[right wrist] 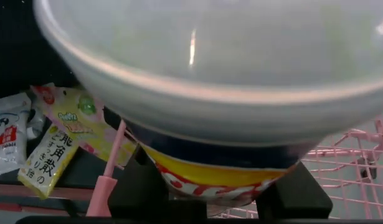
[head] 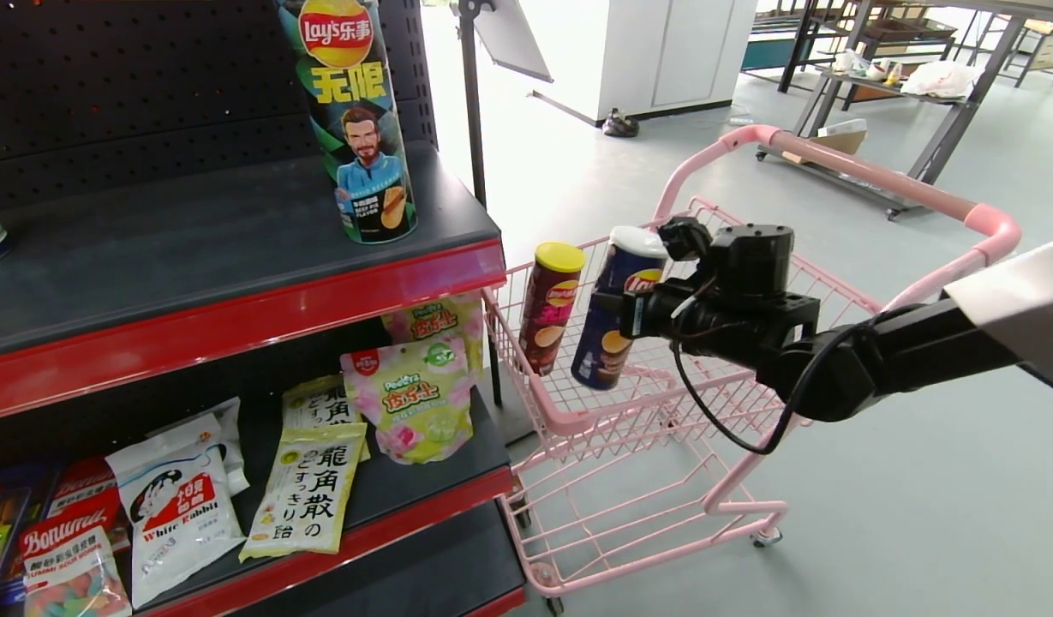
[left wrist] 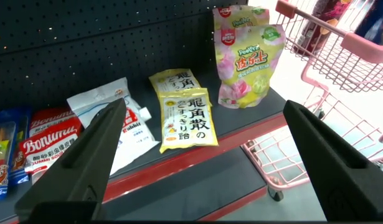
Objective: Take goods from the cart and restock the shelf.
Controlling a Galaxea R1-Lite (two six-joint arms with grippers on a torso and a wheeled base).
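Observation:
My right gripper [head: 633,313] is shut on a blue chips can [head: 613,313] with a white lid, holding it tilted above the pink cart [head: 834,163]. In the right wrist view the can's lid [right wrist: 210,56] looms close, the can's body clamped between the dark fingers [right wrist: 141,193]. A maroon can [head: 550,307] with a yellow lid leans at the cart's corner nearest the shelf. A tall green can [head: 359,120] stands on the upper shelf board [head: 192,248]. My left gripper [left wrist: 203,162] is open, its fingers [left wrist: 85,162] spread wide before the lower shelf.
Snack bags lie on the lower shelf: a white bag [head: 179,506], yellow bags [head: 308,488], a pink-green pouch [head: 415,398]. A thin pole [head: 470,103] rises beside the shelf's end. Metal tables [head: 903,86] stand far behind the cart, with open grey floor between.

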